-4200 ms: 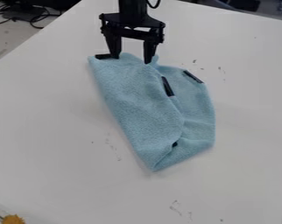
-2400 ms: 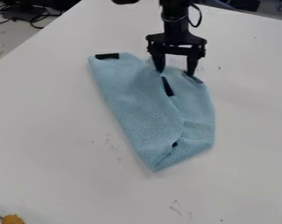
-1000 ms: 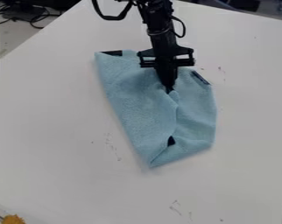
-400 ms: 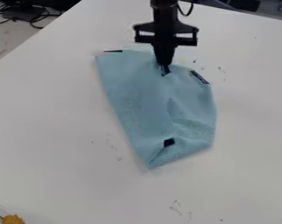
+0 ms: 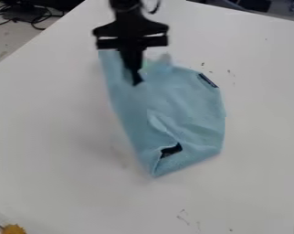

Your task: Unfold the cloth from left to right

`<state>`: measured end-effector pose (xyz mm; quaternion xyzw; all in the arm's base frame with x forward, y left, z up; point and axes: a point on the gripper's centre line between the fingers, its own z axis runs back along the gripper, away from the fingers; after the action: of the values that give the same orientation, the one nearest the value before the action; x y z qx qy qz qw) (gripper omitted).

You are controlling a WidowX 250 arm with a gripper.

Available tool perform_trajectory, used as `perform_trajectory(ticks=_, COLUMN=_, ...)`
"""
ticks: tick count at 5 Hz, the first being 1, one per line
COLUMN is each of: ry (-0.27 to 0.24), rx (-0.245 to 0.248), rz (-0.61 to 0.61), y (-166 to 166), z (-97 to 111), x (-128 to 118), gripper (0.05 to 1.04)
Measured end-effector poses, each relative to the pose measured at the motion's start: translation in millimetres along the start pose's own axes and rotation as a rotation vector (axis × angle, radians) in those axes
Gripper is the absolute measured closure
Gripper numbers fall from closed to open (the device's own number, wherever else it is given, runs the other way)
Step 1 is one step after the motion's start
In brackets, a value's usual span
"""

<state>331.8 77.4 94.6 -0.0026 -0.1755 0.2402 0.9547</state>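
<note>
I have the hand (image 5: 135, 81) at the upper left of the frame, its fingers pressed together, pinching the blue cloth (image 5: 189, 109); the cloth lies partly folded around mid-frame on the white bench (image 5: 64, 173); I see a dark patch (image 5: 170, 150) near its lower end.

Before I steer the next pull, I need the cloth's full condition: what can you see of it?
The cloth is light blue, soft and fabric-like, lying rumpled and partly folded on the white table. It narrows to a point at the bottom, where folded edges meet. One dark patch sits on its upper right edge, another by the lower fold. Creases cross its middle. The end effector, fingers together, appears to pinch its upper left part.
</note>
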Motion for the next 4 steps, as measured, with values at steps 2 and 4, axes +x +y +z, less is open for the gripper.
perform_trajectory(ticks=2, ry=-0.042, rx=-0.038, rz=0.109, y=79, z=-14, x=-23, gripper=1.029)
perform_trajectory(ticks=4, ry=-0.017, rx=-0.080, rz=0.125, y=135, z=-38, x=-20, gripper=1.008)
